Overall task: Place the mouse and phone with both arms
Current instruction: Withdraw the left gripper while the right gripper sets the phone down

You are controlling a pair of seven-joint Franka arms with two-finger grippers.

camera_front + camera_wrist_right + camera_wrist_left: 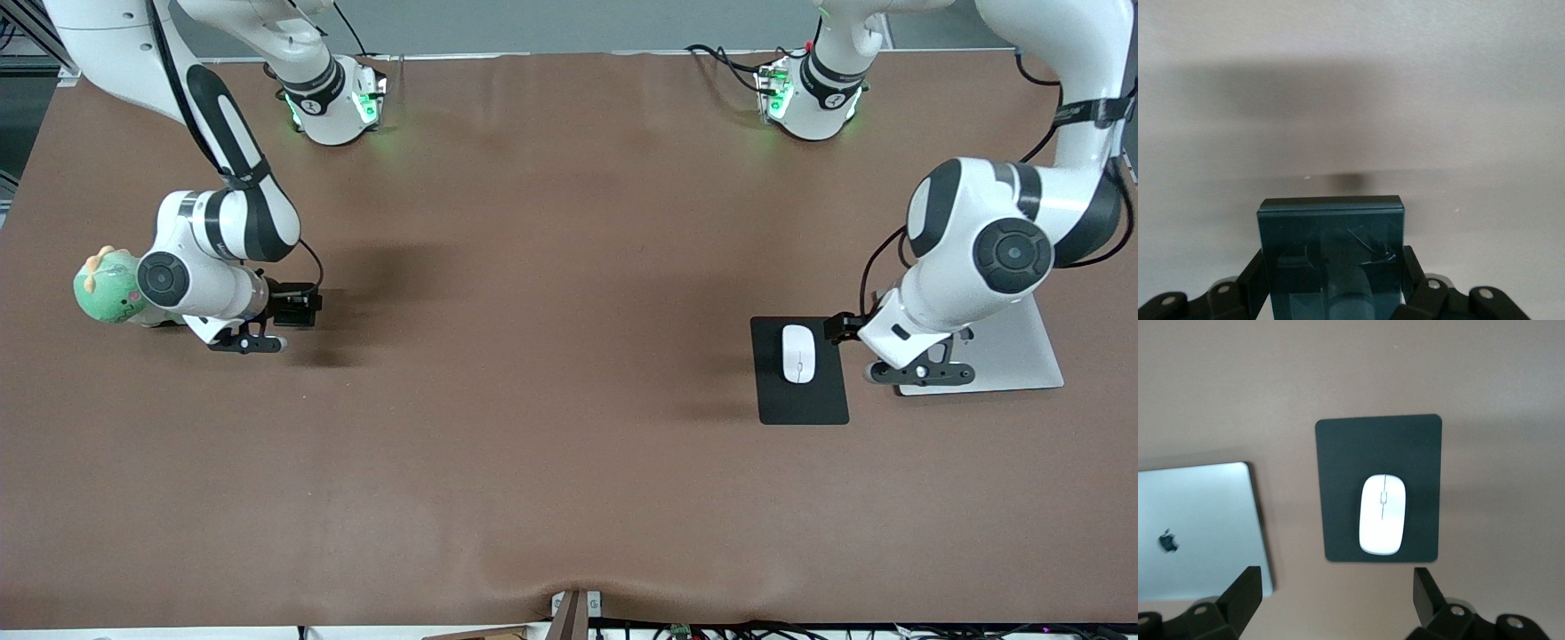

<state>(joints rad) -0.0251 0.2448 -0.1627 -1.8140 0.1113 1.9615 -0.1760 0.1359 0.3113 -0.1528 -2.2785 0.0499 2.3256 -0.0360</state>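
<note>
The white oval mouse (pixel 797 353) (pixel 1383 514) lies on a flat black mouse pad (pixel 800 400) (pixel 1345 453) toward the left arm's end of the table. My left gripper (pixel 841 327) (pixel 1336 597) hangs high above the pad's edge on the laptop's side. It is open wide and holds nothing. The glossy black phone (pixel 297 305) (pixel 1331 247) is clamped by its two side edges in my right gripper (pixel 289 311) (pixel 1333 283), which is shut on it. The phone is held level over bare table toward the right arm's end.
A closed silver laptop (pixel 1022 356) (pixel 1198 520) lies beside the mouse pad, partly under the left arm. A green plush toy (pixel 105 286) sits by the right arm's wrist. Brown table (pixel 533 400) stretches between the two arms.
</note>
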